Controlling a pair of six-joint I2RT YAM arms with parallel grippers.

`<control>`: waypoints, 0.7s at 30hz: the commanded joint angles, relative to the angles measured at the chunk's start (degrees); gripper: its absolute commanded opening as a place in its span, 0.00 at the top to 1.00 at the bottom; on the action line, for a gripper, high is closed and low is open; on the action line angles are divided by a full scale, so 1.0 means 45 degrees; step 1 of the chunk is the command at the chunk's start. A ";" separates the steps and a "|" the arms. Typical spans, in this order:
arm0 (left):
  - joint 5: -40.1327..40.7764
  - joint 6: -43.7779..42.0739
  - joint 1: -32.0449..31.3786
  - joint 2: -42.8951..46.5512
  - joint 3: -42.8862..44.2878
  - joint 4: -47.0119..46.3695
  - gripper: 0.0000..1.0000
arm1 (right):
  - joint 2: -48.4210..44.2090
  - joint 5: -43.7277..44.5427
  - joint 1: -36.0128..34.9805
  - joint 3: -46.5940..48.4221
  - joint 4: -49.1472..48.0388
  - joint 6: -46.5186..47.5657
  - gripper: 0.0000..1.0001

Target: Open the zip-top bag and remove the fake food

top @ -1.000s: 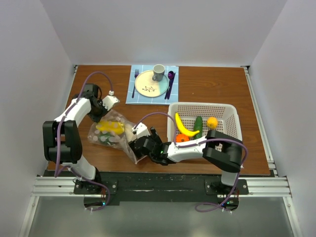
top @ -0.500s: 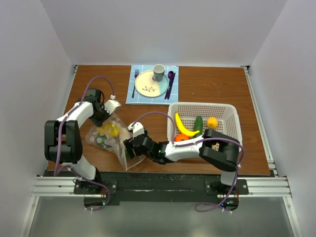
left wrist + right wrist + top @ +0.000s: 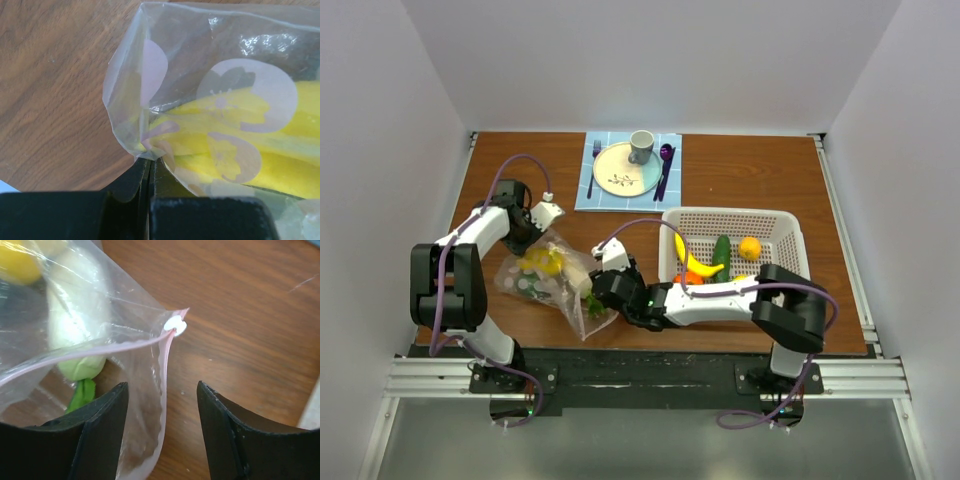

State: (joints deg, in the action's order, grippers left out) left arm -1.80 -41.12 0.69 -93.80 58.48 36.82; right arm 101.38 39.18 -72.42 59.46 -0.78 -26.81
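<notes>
The clear zip-top bag [image 3: 556, 282] lies at the table's left front with fake food inside: a yellow piece [image 3: 542, 262], and a pale white and green piece [image 3: 75, 320]. My left gripper [image 3: 540, 228] is shut on the bag's far corner [image 3: 149, 152], and yellow food [image 3: 250, 145] shows through the plastic. My right gripper [image 3: 162, 405] stands open around the bag's pink zipper edge [image 3: 167, 365]. The left finger [image 3: 102, 430] is in the bag's open mouth and the right finger [image 3: 227, 430] is off the bag. More fake food lies in the basket: a banana [image 3: 692, 262], a cucumber [image 3: 721, 250] and a yellow fruit [image 3: 749, 247].
The white perforated basket [image 3: 790, 222] stands right of the bag, close behind my right arm. A blue placemat [image 3: 610, 195] at the back carries a plate [image 3: 624, 170], a cup [image 3: 641, 146] and cutlery. Bare wood lies right of the right gripper.
My right gripper's jaws have narrowed around the bag's zipper end, and it swung left, then back right. The left gripper held the bag's corner nearly still.
</notes>
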 commanded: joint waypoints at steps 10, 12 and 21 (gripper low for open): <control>0.0264 0.0330 -0.0036 0.0141 0.0149 -0.0116 1.00 | -0.1535 0.0865 -0.1933 -0.0225 -0.0802 0.1231 0.48; 0.0323 0.0291 -0.0036 0.0219 0.0130 -0.0096 1.00 | -0.1436 0.0475 -0.1933 -0.0478 -0.1115 0.1250 0.52; 0.0303 0.0350 -0.0055 0.0336 0.0286 0.0060 1.00 | 0.0340 -0.1574 -0.1525 0.0222 -0.2386 0.1291 0.24</control>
State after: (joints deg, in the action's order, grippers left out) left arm -0.73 -40.91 0.67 -93.78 58.48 36.93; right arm 100.03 36.91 -80.64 57.69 -7.42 -20.91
